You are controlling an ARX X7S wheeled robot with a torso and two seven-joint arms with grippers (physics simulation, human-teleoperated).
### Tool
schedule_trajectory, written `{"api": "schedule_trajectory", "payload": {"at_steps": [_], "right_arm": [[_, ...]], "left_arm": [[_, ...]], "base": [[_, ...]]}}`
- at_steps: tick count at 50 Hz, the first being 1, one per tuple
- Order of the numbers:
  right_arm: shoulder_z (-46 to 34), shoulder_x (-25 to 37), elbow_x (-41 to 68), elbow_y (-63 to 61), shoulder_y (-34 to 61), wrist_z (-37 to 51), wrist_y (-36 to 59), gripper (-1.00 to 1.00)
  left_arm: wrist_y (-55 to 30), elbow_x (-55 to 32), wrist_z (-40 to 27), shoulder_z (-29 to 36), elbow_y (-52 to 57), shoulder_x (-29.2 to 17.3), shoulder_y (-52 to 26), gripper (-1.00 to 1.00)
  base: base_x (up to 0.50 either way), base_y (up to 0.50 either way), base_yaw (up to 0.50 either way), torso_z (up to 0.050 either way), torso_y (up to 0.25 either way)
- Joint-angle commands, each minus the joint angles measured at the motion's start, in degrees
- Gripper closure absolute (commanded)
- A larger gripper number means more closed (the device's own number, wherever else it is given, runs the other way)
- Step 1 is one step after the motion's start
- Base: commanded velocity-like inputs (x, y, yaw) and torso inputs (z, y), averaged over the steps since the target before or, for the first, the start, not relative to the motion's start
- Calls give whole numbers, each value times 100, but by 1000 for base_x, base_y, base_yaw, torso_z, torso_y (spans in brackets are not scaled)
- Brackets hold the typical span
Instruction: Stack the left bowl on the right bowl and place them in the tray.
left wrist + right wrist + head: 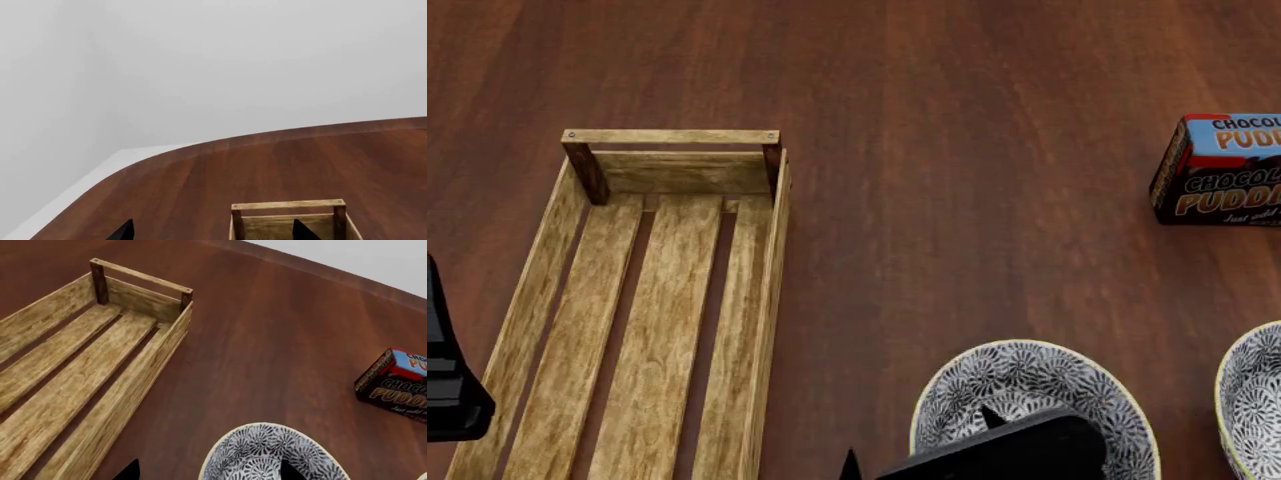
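Head view shows the right gripper spread over the left bowl, one finger inside the rim, one outside (poised, I judge, to pinch it). The right bowl sits just beside; the tray lies apart, bare. The left gripper hangs open off the tray's left side, probably waiting.

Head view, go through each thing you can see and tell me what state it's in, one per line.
tray: empty, flat on the table
left bowl: upright, empty, on the table, not stacked
right bowl: upright, on the table, cut off by the frame
pudding box: closed
right pincer: open above the left bowl
left pincer: open
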Motion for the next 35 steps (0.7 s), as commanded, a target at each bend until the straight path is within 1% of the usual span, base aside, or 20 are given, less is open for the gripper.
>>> {"api": "schedule_trajectory", "payload": {"at_steps": [1,10,16,24,35], "right_arm": [[-385,218,90,279,-1,190,-99,-100],[-603,349,-102,561,-53,97,-414,-100],[-684,377,-114,673,-10,77,-434,-100],[-953,542,-413,948,-135,-89,-861,-100],[-1127,570,-496,1185,-165,-144,-963,-100]], "left_arm": [[-19,-36,-30,29,24,-22,-5,-100],[-30,-73,-45,29,19,-45,-48,-100],[-26,-78,-61,64,16,-62,-57,-100],[53,-86,-76,90,-19,-79,-5,-100],[106,-110,-114,89,-15,-88,47,-100]], "base": [[0,0,0,0,0],[0,0,0,0,0],[0,0,0,0,0],[0,0,0,0,0],[0,0,0,0,0]]}}
